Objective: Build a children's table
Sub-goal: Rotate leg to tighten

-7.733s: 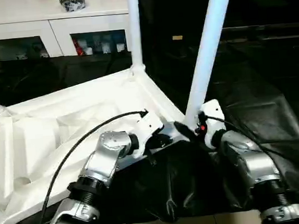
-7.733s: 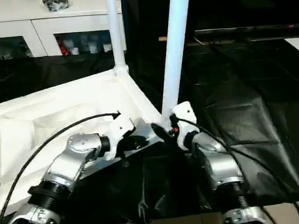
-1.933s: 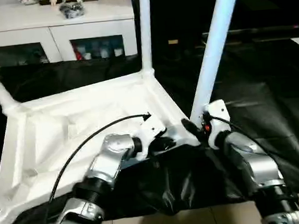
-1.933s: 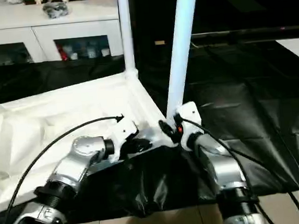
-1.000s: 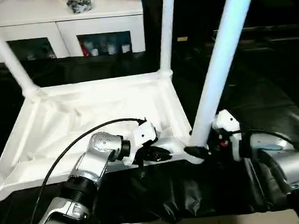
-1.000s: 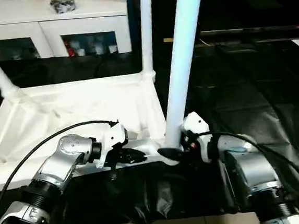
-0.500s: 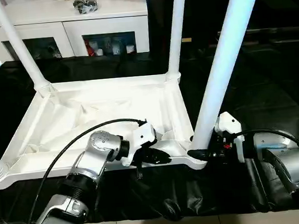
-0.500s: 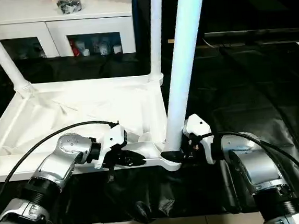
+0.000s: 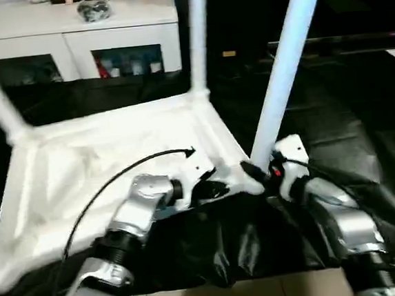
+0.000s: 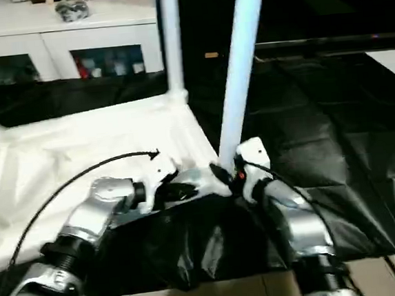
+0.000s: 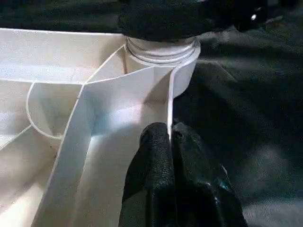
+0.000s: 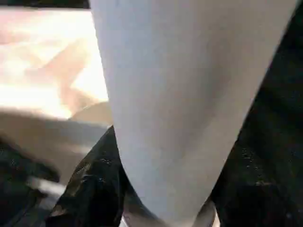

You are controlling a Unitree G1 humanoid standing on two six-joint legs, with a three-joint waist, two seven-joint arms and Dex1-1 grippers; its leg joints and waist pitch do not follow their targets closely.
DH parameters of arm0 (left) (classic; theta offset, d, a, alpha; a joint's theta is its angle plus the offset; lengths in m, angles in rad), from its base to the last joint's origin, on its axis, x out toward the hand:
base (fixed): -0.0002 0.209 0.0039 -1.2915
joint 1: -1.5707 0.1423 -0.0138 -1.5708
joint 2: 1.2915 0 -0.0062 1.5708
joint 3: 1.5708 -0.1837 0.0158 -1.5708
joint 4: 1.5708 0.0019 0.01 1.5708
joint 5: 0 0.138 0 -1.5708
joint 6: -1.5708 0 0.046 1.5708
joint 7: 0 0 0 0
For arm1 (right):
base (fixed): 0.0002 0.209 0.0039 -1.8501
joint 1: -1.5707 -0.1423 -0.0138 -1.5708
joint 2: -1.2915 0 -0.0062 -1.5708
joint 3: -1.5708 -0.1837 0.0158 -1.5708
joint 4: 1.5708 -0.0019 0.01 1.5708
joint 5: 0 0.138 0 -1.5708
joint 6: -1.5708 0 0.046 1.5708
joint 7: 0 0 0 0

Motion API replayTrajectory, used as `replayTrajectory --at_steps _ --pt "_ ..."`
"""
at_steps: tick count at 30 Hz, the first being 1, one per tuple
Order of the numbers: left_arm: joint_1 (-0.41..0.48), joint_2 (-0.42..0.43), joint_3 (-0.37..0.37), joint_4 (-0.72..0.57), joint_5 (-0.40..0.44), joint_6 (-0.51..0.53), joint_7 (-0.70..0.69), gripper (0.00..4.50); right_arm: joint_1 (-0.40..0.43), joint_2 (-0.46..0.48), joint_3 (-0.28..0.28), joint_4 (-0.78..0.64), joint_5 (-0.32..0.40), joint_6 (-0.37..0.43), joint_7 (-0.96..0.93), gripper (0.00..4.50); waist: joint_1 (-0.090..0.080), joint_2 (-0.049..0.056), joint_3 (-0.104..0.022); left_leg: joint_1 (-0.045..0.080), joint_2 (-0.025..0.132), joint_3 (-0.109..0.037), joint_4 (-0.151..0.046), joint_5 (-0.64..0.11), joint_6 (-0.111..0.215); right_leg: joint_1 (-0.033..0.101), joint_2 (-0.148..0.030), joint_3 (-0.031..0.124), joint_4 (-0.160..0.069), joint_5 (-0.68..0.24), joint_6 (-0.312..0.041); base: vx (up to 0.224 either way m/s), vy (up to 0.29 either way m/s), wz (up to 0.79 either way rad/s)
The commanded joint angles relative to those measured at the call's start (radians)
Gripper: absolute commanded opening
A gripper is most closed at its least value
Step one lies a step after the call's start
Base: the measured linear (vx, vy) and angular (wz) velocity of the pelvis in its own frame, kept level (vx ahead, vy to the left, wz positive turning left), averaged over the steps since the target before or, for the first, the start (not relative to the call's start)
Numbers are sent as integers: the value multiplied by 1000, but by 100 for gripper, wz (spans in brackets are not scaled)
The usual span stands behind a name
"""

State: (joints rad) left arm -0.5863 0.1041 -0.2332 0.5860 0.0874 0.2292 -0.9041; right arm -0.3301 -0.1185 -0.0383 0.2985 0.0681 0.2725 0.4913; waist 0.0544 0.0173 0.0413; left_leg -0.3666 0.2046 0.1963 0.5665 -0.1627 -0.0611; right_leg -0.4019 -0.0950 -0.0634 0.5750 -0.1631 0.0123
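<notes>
- The children's table (image 9: 108,156) lies upside down on the black cloth (image 9: 362,127), ribbed underside up, so its legs can go into the corner sockets from above.
- Legs stand at three corners; the nearest leg (image 9: 284,71) rises from the corner closest to the robot.
- The left gripper (image 11: 171,142), fingers pressed together, pinches the table's thin edge wall just beside that corner, seemingly to steady the top.
- The right gripper (image 9: 255,174) wraps its black fingers around the base of that leg, at the socket.
</notes>
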Motion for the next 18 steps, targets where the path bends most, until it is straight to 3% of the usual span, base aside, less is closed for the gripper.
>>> replayTrajectory --at_steps 1,3,4,8,9,11,14,17,18 --pt "-16 -92 -11 -57 -38 -6 62 0 1 112 97 47 62 60 40 196 2 -12 -44 17 17 -22 -74 -411 -3 22 -48 25 -101 -547 -109 0 0 0" --pt "-17 -95 -13 -57 -37 -7 63 0 -1 117 94 45 67 62 43 196 3 -9 -44 15 17 -22 -75 -403 4 22 -46 27 -102 -530 -105 0 0 0" --pt "-17 -94 -17 -56 -35 -11 58 0 -2 119 85 37 81 71 48 252 4 -4 -45 16 17 -23 -76 -403 3 23 -46 27 -101 -524 -106 0 0 0" --pt "-12 -74 -34 -65 -32 -28 20 0 13 88 85 -3 91 91 86 295 3 -6 -47 11 19 -23 -78 -396 4 27 -45 27 -96 -488 -114 0 0 0" --pt "-10 -69 -36 -67 -33 -29 13 0 16 77 92 -8 83 87 94 307 4 -3 -47 15 19 -21 -77 -401 1 24 -44 29 -98 -482 -117 0 0 0" --pt "-9 -40 -47 -72 -33 -40 -35 0 35 6 136 -24 47 53 177 313 8 -4 -50 13 21 -21 -77 -391 3 30 -45 29 -94 -456 -122 0 0 0" --pt "-14 -10 -51 -71 -44 -62 -96 0 55 -70 178 -50 52 27 307 313 11 -4 -53 7 21 -18 -74 -348 18 36 -45 32 -86 -389 -144 0 0 0" --pt "-17 11 -51 -67 -51 -69 -133 0 62 -115 199 -69 62 28 387 313 12 1 -56 5 21 -15 -69 -306 30 40 -44 34 -75 -306 -178 0 0 0" --pt "-17 11 -51 -67 -51 -69 -133 0 62 -115 199 -69 62 28 387 313 12 -1 -58 5 21 -13 -67 -294 38 43 -42 33 -71 -272 -192 0 0 0"
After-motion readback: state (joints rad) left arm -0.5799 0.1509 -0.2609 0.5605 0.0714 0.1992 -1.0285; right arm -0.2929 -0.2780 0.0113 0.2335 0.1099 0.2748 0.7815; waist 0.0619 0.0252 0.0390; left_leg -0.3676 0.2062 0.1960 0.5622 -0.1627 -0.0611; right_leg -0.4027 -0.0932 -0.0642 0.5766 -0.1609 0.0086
